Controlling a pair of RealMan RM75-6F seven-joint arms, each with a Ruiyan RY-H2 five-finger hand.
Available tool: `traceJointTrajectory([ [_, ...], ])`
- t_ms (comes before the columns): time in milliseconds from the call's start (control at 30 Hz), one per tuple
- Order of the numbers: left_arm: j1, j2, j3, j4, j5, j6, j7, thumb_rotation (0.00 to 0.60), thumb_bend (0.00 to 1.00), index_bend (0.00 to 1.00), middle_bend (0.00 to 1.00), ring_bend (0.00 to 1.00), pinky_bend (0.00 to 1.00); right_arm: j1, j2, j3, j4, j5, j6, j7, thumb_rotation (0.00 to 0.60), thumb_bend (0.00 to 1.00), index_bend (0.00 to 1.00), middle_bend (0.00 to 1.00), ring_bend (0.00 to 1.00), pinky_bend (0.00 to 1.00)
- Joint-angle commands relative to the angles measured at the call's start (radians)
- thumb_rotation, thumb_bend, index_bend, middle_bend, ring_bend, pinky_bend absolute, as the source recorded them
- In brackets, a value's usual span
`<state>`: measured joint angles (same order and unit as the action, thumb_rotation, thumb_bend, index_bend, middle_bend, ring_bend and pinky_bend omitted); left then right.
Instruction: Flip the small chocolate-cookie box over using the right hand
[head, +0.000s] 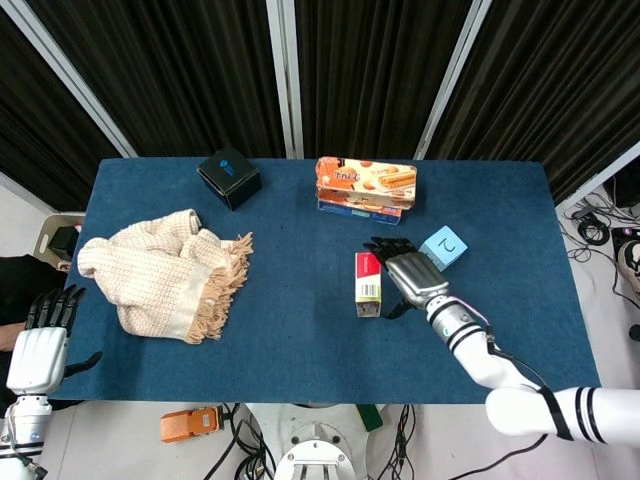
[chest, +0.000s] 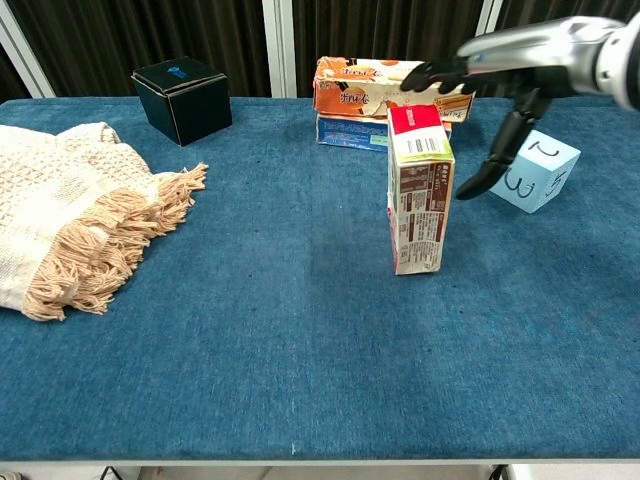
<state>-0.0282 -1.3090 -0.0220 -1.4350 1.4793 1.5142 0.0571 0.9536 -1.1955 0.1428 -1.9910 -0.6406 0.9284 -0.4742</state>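
Note:
The small chocolate-cookie box (head: 368, 284) (chest: 420, 190) stands upright on end in the middle of the blue table (head: 300, 340), red top face up. My right hand (head: 405, 275) (chest: 500, 70) is open just to the right of the box's top, palm down and fingers spread. Its fingertips (chest: 420, 75) reach over the box's top rear edge, and the thumb (chest: 495, 155) hangs down apart from the box's right side. I see no clear contact. My left hand (head: 40, 345) is open, off the table at the lower left.
A pale blue numbered cube (head: 443, 247) (chest: 535, 172) sits just right of my right hand. Stacked orange and blue cookie boxes (head: 365, 185) (chest: 375, 85) lie behind the small box. A black box (head: 229, 177) stands at the back left, a fringed knit cloth (head: 165, 272) at the left.

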Motion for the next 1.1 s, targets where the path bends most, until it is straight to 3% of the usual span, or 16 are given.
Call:
traceJointTrajectory([
  [33, 0.001, 0.001, -0.001, 0.001, -0.002, 0.001, -0.003, 0.600, 0.00, 0.07, 0.06, 0.00, 0.00, 0.064, -0.049, -0.005, 0.000, 0.084, 0.033, -0.078, 0.600, 0.10, 0.00, 0.02, 0.00, 0.00],
  [133, 0.000, 0.000, -0.002, 0.002, -0.002, 0.000, -0.003, 0.600, 0.00, 0.07, 0.06, 0.00, 0.00, 0.087, -0.078, -0.009, 0.018, 0.119, 0.052, -0.108, 0.600, 0.11, 0.00, 0.05, 0.00, 0.00],
  [233, -0.002, -0.001, -0.002, 0.003, -0.001, -0.004, -0.001, 0.600, 0.00, 0.07, 0.06, 0.00, 0.00, 0.097, -0.109, -0.009, 0.040, 0.133, 0.072, -0.119, 0.600, 0.12, 0.12, 0.15, 0.06, 0.01],
  [367, -0.001, -0.002, -0.002, 0.004, -0.005, -0.006, -0.002, 0.600, 0.00, 0.07, 0.06, 0.00, 0.00, 0.088, -0.140, -0.004, 0.065, 0.119, 0.111, -0.106, 0.600, 0.23, 0.35, 0.31, 0.23, 0.19],
  [500, -0.001, -0.001, -0.003, 0.004, -0.007, -0.008, 0.000, 0.600, 0.00, 0.07, 0.06, 0.00, 0.00, 0.053, -0.148, 0.016, 0.079, 0.064, 0.113, -0.028, 0.600, 0.30, 0.46, 0.38, 0.32, 0.36],
  [667, -0.001, 0.000, -0.003, 0.001, -0.006, -0.007, 0.002, 0.600, 0.00, 0.07, 0.06, 0.00, 0.00, -0.019, -0.121, 0.058, 0.072, -0.057, 0.088, 0.148, 0.600, 0.30, 0.47, 0.39, 0.34, 0.38],
  [867, -0.002, 0.002, -0.004, -0.005, -0.005, -0.007, 0.006, 0.600, 0.00, 0.07, 0.06, 0.00, 0.00, -0.136, -0.139, 0.077, 0.121, -0.315, 0.099, 0.424, 0.600, 0.30, 0.46, 0.40, 0.34, 0.38],
  [967, -0.004, 0.000, -0.004, -0.006, -0.005, -0.011, 0.008, 0.600, 0.00, 0.07, 0.06, 0.00, 0.00, -0.185, -0.177, 0.058, 0.200, -0.469, 0.102, 0.588, 0.600, 0.30, 0.43, 0.40, 0.33, 0.36],
  [1100, -0.007, -0.005, -0.005, -0.007, -0.007, -0.017, 0.012, 0.600, 0.00, 0.07, 0.06, 0.00, 0.00, -0.238, -0.292, 0.020, 0.386, -0.654, 0.155, 0.819, 0.600, 0.30, 0.40, 0.40, 0.32, 0.35],
])
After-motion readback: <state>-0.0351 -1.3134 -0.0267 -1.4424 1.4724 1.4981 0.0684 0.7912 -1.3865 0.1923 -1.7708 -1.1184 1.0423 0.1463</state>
